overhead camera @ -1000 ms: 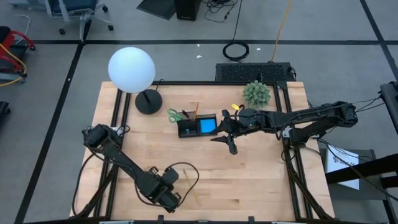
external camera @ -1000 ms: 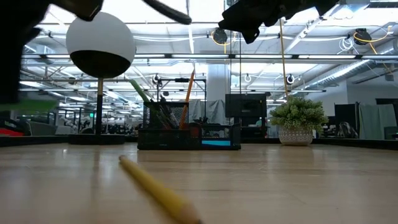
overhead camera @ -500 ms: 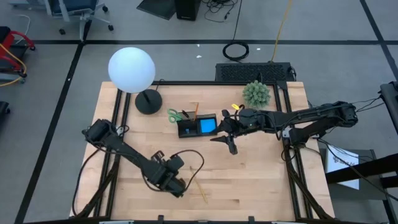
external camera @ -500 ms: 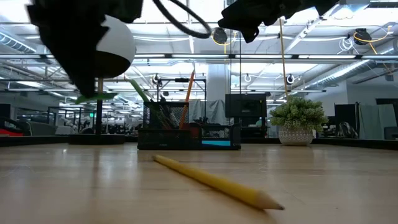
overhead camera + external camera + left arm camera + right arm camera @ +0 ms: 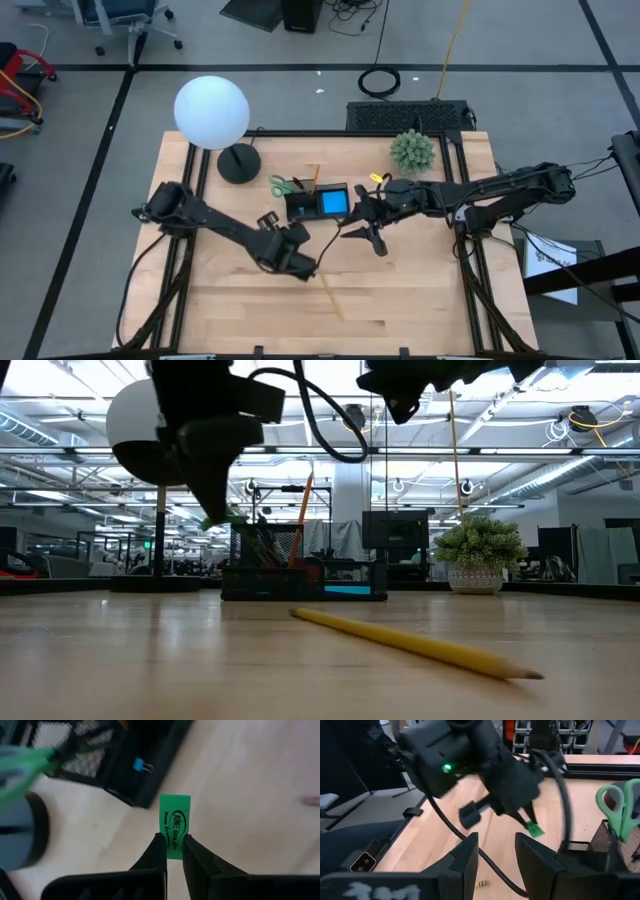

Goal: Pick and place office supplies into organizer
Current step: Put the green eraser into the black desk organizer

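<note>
My left gripper (image 5: 304, 267) hangs above the table just near of the black organizer (image 5: 318, 203) and is shut on a small green eraser (image 5: 175, 822). The low view shows the eraser (image 5: 226, 518) held in the air. The organizer holds green-handled scissors (image 5: 283, 185), an orange pencil (image 5: 315, 178) and a blue sticky pad (image 5: 334, 203). A yellow pencil (image 5: 331, 297) lies flat on the wood near the near edge. My right gripper (image 5: 366, 236) hovers open to the right of the organizer, touching nothing. My left gripper pinches the green eraser between its two fingers (image 5: 159, 851), on the eraser's lower end (image 5: 174, 849). The rest of the printed piece sticks out beyond the fingertips. The eraser is lifted clear of the table.
A white globe lamp (image 5: 212, 112) with a black round base (image 5: 238, 162) stands left of the organizer. A spiky green plant (image 5: 412, 150) sits at the far right, with a small yellow item (image 5: 378, 172) beside it. Bare wood spreads over the near half of the table.
My left gripper has swept from the table's near edge up and toward the far right, arriving close to the organizer with the eraser still pinched. The yellow pencil has slid a little toward the right and turned on the wood.
</note>
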